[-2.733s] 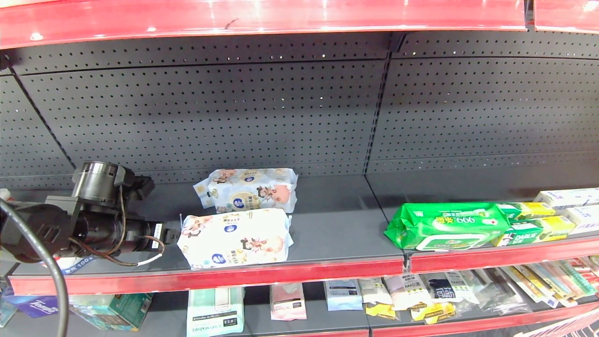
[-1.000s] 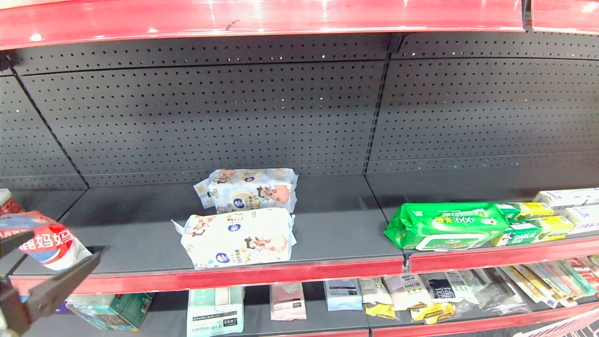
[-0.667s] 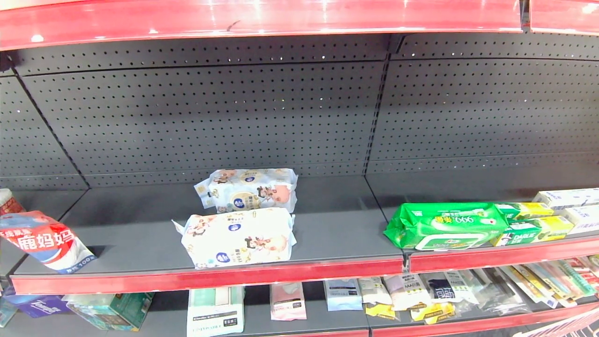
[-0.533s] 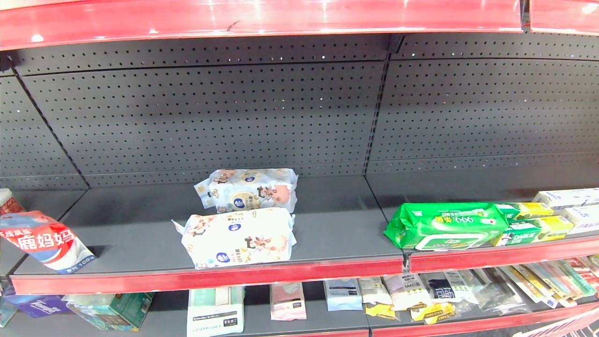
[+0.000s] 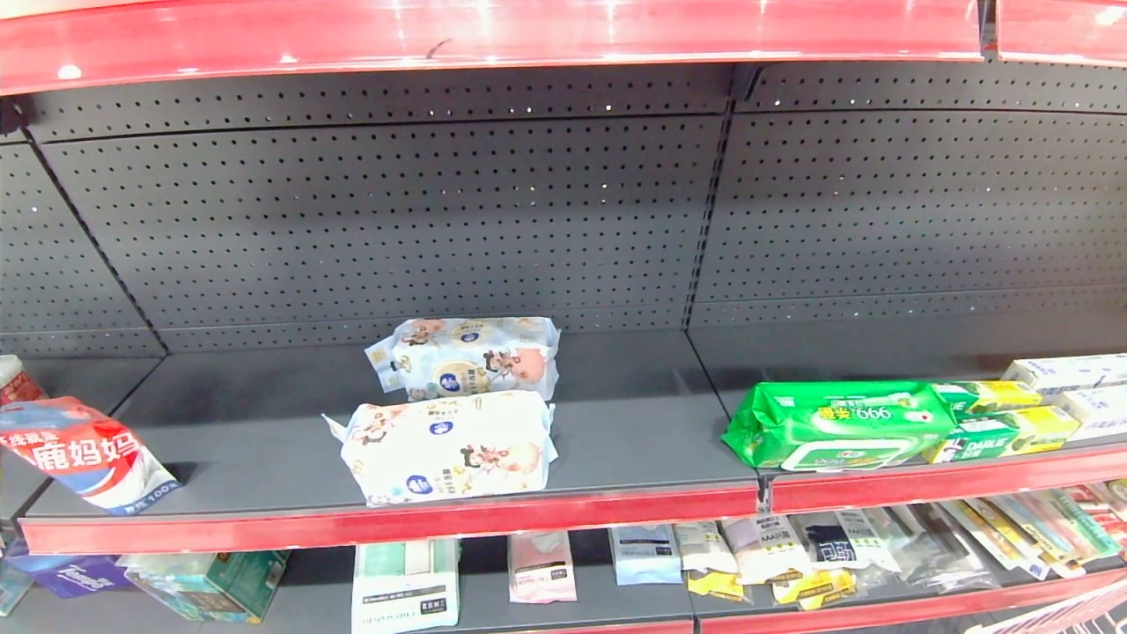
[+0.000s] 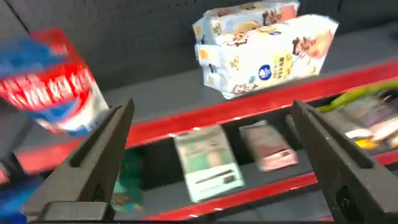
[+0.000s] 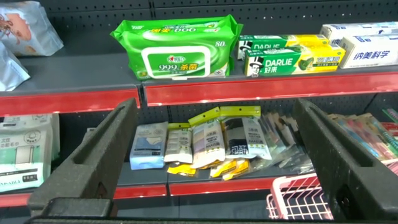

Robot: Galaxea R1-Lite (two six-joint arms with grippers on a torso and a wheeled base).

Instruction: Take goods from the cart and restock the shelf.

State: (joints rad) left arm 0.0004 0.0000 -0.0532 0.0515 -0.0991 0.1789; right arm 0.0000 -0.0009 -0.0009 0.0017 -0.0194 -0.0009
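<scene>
**Shelf** (image 5: pixel 634 440): grey deck, red front lip, perforated back panel. All places below are given from the front cartoon pack.

1. Front cartoon pack (image 5: pixel 449 449): white, printed, lying flat just behind the red lip.
2. Rear cartoon pack (image 5: pixel 471 357): same print, directly behind the front cartoon pack and close to it, near the back panel.
3. Red-and-blue pack (image 5: pixel 84 453): same deck, well to the left, tilted, at the lip.
4. Green wipes pack (image 5: pixel 836 423): well to the right, past the deck seam, lying flat.
5. Toothpaste boxes (image 5: pixel 1004 423): farther right again, just beyond the green wipes pack.
6. Small sachets (image 5: pixel 748 550): on the tier below and to the right.
7. Left gripper (image 6: pixel 211 112): fingers spread wide with nothing between them. It is out in front of the lip, facing the front cartoon pack and the red-and-blue pack.
8. Right gripper (image 7: pixel 216 106): fingers spread wide and empty. It is well to the right, facing the small sachets below the green wipes pack.
9. Pink wire basket (image 7: pixel 298 199): low and far to the right.
</scene>
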